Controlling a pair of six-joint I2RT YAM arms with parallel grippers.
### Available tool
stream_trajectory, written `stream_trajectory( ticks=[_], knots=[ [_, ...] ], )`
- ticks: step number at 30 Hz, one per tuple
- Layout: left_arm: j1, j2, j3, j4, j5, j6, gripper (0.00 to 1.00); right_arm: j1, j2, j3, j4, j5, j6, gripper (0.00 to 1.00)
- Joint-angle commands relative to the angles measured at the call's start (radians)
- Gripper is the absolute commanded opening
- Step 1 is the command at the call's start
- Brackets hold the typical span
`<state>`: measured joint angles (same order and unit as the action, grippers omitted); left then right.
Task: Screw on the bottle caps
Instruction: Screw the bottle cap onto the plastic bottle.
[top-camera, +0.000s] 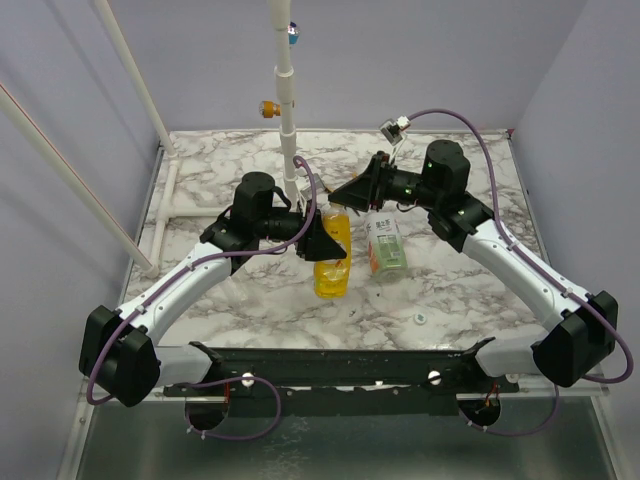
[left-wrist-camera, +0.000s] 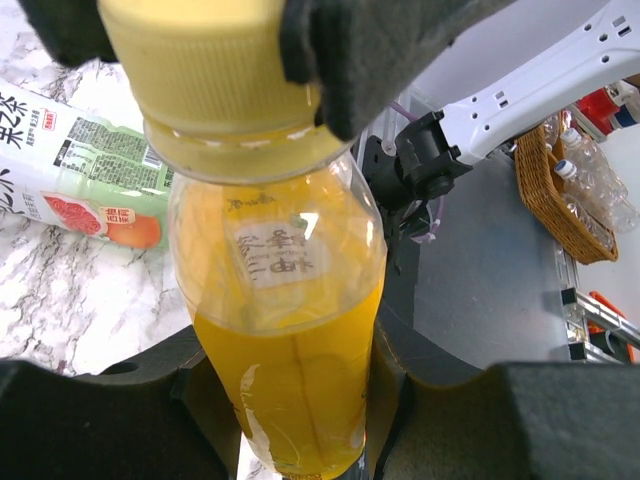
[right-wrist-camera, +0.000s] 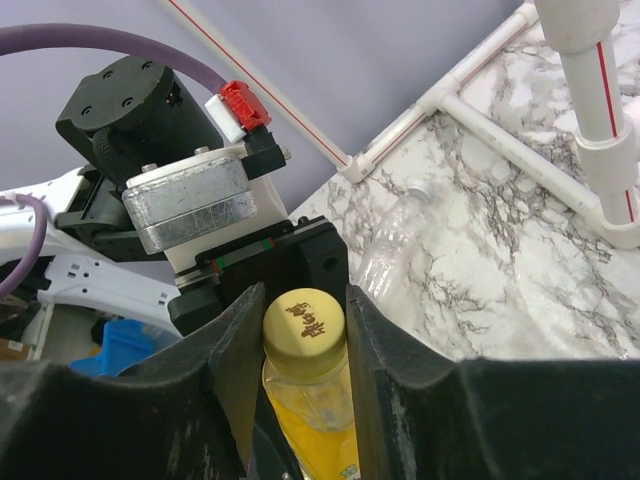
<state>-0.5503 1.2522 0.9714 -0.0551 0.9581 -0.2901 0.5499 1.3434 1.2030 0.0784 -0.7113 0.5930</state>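
The yellow bottle (top-camera: 333, 262) stands upright over the table, and my left gripper (top-camera: 320, 243) is shut on its body (left-wrist-camera: 285, 340). A yellow cap (right-wrist-camera: 303, 318) sits on the bottle's neck. My right gripper (right-wrist-camera: 304, 335) is shut on this cap, with one finger (right-wrist-camera: 236, 350) pressed against each side of it. From the left wrist view the cap (left-wrist-camera: 195, 70) shows at the top with those dark fingers wrapped around it. The clear bottle with the green-and-white label (top-camera: 386, 246) lies on its side just right of the yellow bottle. A small whitish cap (top-camera: 421, 319) lies loose near the front edge.
A white pole (top-camera: 287, 110) rises from the table behind the bottles, with white tubing (top-camera: 165, 205) along the left edge. An unlabelled clear bottle (right-wrist-camera: 398, 245) lies on the marble near the pole. A wicker basket of bottles (left-wrist-camera: 560, 190) stands off the table.
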Motion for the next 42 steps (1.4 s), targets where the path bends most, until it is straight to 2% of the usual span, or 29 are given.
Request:
stream_trajectory(
  ticks=[1,5,9,14,19,24,29,33,34,36,37,38,39,41,42],
  knots=[
    [-0.003,-0.01,0.012,-0.012,0.017,0.012,0.0,0.002,-0.026,0.001,0.023,0.006,0.007,0.34],
    [-0.003,-0.01,0.014,-0.012,-0.015,0.011,0.0,0.003,-0.027,0.009,-0.016,0.023,-0.009,0.24],
    [-0.003,-0.004,0.032,-0.013,-0.132,-0.02,0.0,0.014,-0.053,0.013,-0.107,0.136,-0.052,0.21],
    [-0.005,0.009,0.069,-0.023,-0.382,-0.068,0.0,0.094,-0.049,0.056,-0.277,0.394,-0.1,0.16],
    [-0.027,0.015,0.084,-0.032,-0.617,-0.061,0.0,0.227,0.015,0.167,-0.452,0.75,-0.089,0.12],
    [-0.138,0.026,0.104,-0.059,-0.894,-0.012,0.0,0.314,0.096,0.276,-0.604,1.008,-0.053,0.09],
    [-0.214,0.037,0.115,-0.058,-1.164,-0.026,0.0,0.353,0.144,0.33,-0.686,1.135,0.007,0.08],
    [-0.243,0.041,0.116,-0.054,-1.254,-0.046,0.0,0.355,0.133,0.318,-0.671,1.158,0.035,0.09],
    [-0.245,0.045,0.118,-0.054,-1.249,-0.044,0.0,0.356,0.124,0.308,-0.653,1.15,0.035,0.12],
    [-0.246,0.047,0.115,-0.054,-1.209,-0.036,0.0,0.356,0.097,0.275,-0.594,1.119,0.016,0.27],
    [-0.244,0.044,0.112,-0.056,-1.187,-0.026,0.0,0.355,0.079,0.254,-0.563,1.088,0.002,0.38],
    [-0.243,0.041,0.106,-0.062,-1.154,-0.013,0.0,0.355,0.059,0.239,-0.527,1.059,-0.022,0.55],
    [-0.242,0.035,0.1,-0.068,-1.124,-0.003,0.0,0.354,0.042,0.234,-0.509,1.044,-0.045,0.68],
    [-0.22,0.02,0.087,-0.088,-1.038,0.007,0.0,0.339,0.016,0.239,-0.508,1.008,-0.073,0.82],
    [-0.203,0.01,0.078,-0.095,-0.982,0.011,0.0,0.31,0.001,0.236,-0.5,0.949,-0.09,0.84]
  ],
)
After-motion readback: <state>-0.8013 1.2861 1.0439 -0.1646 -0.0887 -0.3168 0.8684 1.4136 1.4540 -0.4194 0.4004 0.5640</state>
